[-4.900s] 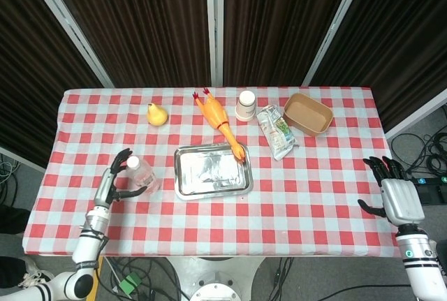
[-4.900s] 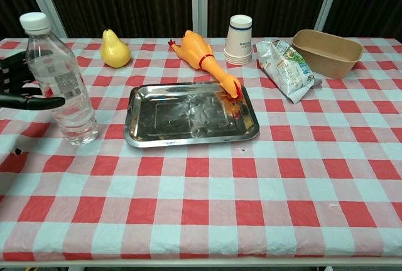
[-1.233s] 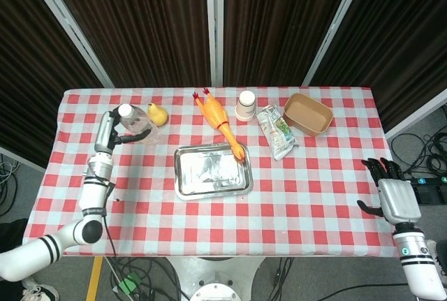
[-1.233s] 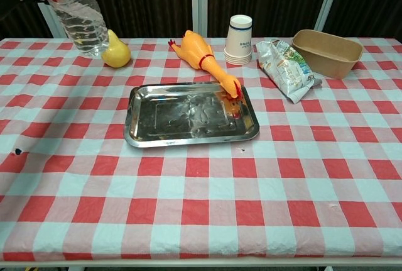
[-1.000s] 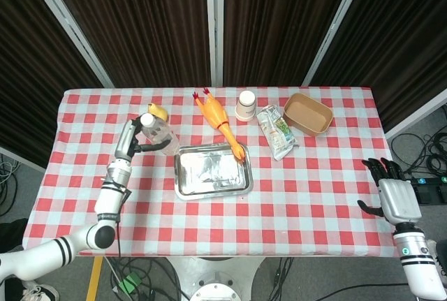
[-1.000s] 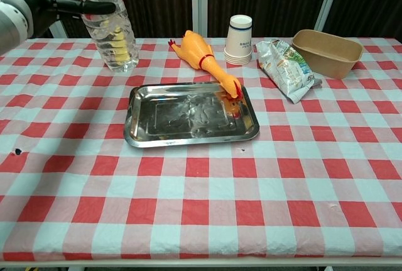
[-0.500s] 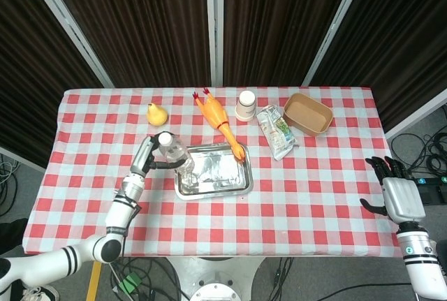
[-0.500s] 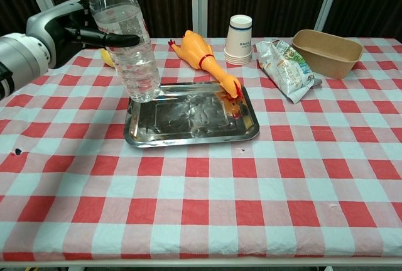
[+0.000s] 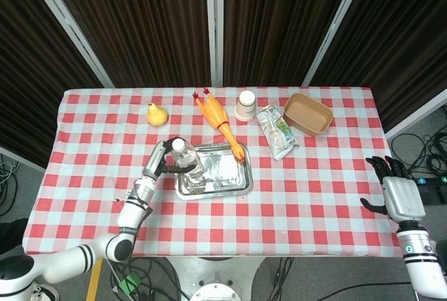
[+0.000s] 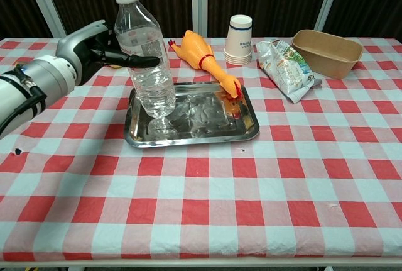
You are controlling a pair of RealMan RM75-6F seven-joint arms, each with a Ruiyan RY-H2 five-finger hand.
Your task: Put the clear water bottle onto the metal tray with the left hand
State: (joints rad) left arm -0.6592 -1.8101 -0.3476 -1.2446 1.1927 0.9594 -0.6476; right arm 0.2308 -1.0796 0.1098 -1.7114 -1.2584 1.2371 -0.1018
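Our left hand grips the bottle, fingers wrapped round it, upright just above the tray's left end — chest view. Only the head view shows our right hand, fingers spread, empty — beyond the table's right edge.

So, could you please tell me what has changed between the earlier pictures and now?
The left hand lifted the clear water bottle off the tablecloth, swung it past the pear and carried it rightward over the metal tray. It still grips it. The right hand stayed put.
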